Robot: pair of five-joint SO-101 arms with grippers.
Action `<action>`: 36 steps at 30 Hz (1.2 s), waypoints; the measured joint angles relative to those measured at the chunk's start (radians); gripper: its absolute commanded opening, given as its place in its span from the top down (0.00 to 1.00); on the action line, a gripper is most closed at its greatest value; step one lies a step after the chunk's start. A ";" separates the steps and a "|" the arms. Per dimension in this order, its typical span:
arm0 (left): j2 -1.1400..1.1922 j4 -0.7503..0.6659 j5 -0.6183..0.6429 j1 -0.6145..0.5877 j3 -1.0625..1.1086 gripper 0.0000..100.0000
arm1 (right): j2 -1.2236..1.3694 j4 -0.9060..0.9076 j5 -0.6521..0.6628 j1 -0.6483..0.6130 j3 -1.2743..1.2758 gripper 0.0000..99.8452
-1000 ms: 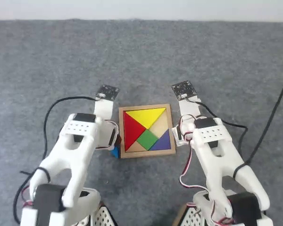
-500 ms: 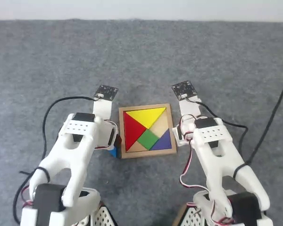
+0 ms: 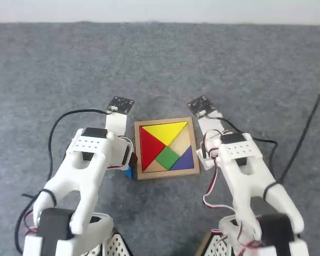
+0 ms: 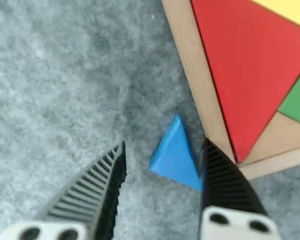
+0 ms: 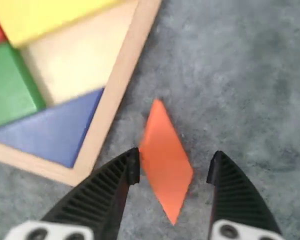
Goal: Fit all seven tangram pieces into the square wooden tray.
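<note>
Okay, both claws released: centre right gripper (image 5: 176, 155) over orange piece (image 5: 165, 167), left gripper (image 4: 163, 147) over blue triangle (image 4: 174, 156), then pinch squarely.

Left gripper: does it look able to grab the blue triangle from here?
Probably yes: the blue triangle lies between the fingers of the open left gripper, though the tray rim sits close beside one finger.

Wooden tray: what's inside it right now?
Inside the wooden tray: yellow triangle, red triangle, green square and purple triangle. Two patches show bare wood colour, one at the right, one at the near-left corner. The tray floor under the pieces is covered.
</note>
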 measured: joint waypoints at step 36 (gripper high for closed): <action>0.000 0.000 -0.028 0.000 0.000 0.77 | 0.245 0.288 -0.176 0.084 -0.348 0.97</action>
